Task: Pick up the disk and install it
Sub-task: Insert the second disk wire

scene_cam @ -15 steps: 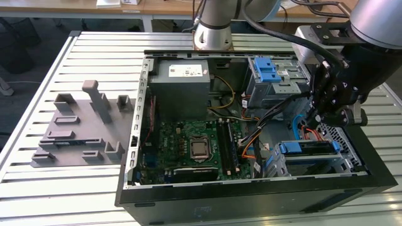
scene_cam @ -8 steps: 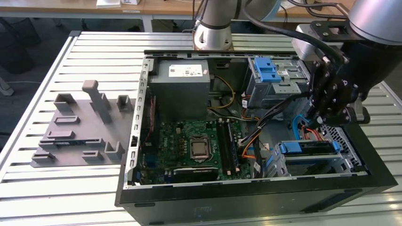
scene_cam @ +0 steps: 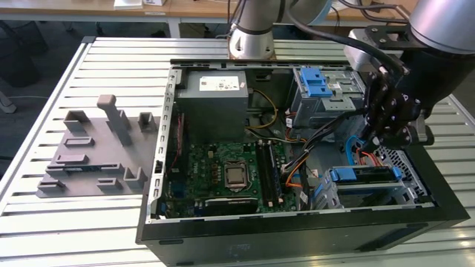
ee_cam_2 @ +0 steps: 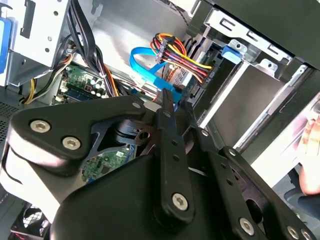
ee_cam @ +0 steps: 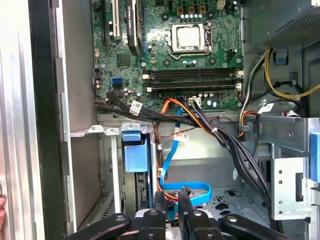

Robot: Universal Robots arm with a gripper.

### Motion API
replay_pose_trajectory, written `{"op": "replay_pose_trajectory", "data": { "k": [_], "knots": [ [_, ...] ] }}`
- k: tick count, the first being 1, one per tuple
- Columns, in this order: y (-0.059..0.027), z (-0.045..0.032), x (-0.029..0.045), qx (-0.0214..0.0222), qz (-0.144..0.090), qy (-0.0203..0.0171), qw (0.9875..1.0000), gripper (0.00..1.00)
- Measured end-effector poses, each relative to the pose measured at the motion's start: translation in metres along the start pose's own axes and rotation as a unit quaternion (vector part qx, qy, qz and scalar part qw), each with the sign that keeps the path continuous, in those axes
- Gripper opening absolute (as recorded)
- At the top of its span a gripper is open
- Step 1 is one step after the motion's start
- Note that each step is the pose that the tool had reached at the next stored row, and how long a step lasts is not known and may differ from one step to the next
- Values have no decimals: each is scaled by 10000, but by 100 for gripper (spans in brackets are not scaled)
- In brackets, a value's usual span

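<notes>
Resting on the slatted table [scene_cam: 44, 100], an opened computer case [scene_cam: 297, 233] is seen in the exterior view, with the motherboard [scene_cam: 222, 172] at its centre and the grey power supply box [scene_cam: 215, 105] at about 11 o'clock. The disk [scene_cam: 364, 178], marked by its blue rails, sits in the drive cage at roughly 4 o'clock, apparently already seated among blue and orange cables. The pincer [scene_cam: 390, 130] hangs just above it. For the step to be done well, the drive should be pressed squarely along its rails, with cables kept clear. In both wrist views the fingers [ee_cam: 172, 200] appear drawn close together, nothing visibly held between them.
</notes>
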State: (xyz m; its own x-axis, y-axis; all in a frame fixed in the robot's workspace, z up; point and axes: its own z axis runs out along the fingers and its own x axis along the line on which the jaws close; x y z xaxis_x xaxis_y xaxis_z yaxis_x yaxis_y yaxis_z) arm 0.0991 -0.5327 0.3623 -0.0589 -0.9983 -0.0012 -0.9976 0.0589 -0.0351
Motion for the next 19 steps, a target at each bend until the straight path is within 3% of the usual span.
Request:
{"op": "replay_pose_trajectory", "data": {
  "k": [19],
  "knots": [
    [-13,76,-4,-8,8,2,10000,24]
  ]
}}
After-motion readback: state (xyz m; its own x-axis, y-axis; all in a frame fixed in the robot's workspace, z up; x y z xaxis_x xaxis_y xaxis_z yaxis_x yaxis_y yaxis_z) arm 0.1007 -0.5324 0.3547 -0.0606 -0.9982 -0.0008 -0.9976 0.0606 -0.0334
